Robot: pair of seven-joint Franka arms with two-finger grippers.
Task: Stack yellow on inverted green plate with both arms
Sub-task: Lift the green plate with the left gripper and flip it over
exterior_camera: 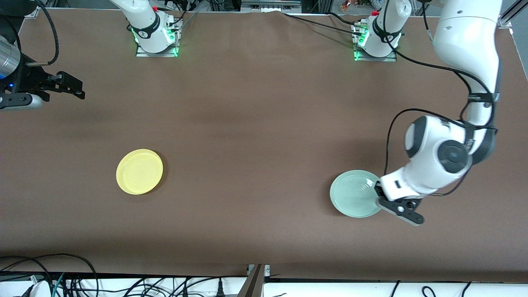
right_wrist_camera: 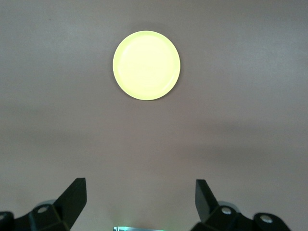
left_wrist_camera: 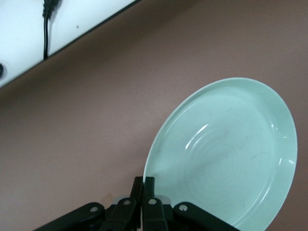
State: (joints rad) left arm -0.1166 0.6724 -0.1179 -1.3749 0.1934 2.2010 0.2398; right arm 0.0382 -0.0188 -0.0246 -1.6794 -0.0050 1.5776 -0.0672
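The left claw (exterior_camera: 378,197) is pinching the green plate's (exterior_camera: 355,193) rim, cavity up, at the surface's (exterior_camera: 255,123) left-arm end. The yellow plate (exterior_camera: 139,171) lies well apart — the right claw (exterior_camera: 78,88) waits spread, raised.

I count one yellow plate (exterior_camera: 139,171), one green plate (exterior_camera: 355,193), and two robot arms at one brown table (exterior_camera: 255,123).

1. yellow plate (exterior_camera: 139,171) on table (exterior_camera: 255,123), toward right arm's end.
2. green plate (exterior_camera: 354,193) held over table toward left arm's end, well apart from yellow plate, slightly nearer the front camera.
3. left gripper (exterior_camera: 378,197) at green plate's rim.
4. right gripper (exterior_camera: 70,87) up over table edge at right arm's end.
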